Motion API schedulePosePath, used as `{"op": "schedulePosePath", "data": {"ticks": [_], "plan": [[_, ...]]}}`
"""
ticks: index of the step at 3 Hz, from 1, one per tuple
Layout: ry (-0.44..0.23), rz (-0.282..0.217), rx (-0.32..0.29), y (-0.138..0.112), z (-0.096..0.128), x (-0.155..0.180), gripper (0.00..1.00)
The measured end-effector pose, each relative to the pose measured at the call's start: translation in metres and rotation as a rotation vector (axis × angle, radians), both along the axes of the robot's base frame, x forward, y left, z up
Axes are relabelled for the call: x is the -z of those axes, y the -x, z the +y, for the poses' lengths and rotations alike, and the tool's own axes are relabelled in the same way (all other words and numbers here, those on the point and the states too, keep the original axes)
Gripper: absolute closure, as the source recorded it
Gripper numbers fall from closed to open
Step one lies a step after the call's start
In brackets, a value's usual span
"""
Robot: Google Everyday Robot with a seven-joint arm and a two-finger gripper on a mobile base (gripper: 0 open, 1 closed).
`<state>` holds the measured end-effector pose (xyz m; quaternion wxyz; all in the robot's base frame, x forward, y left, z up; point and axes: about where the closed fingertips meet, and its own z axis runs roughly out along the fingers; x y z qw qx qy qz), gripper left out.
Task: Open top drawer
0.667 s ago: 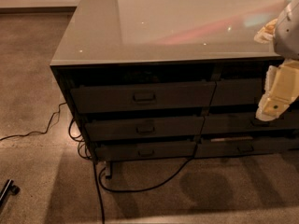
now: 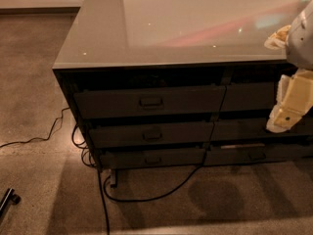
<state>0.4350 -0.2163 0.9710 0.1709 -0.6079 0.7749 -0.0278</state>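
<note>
The top drawer (image 2: 149,101) is a wide dark grey front with a small rectangular pull (image 2: 150,102) at its centre. It sits in the left column just under the cabinet's glossy top, flush with the fronts around it. My cream-coloured gripper (image 2: 287,112) hangs at the far right of the camera view, in front of the right column of drawers. It is well to the right of the top drawer's pull and holds nothing that I can see.
Two slimmer drawer fronts (image 2: 151,134) lie below the top drawer, and more fronts (image 2: 247,97) fill the right column. Black cables (image 2: 146,197) trail over the floor below the cabinet and off to the left. A small dark bar (image 2: 9,199) shows at the bottom left.
My gripper has dropped slightly at the right edge. The drawers have not moved.
</note>
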Motion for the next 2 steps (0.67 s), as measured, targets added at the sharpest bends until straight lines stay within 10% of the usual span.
{"op": "schedulePosePath", "data": {"ticks": [2], "plan": [[-0.092,0.019,-0.058,-0.018,0.036,0.074,0.00]]}}
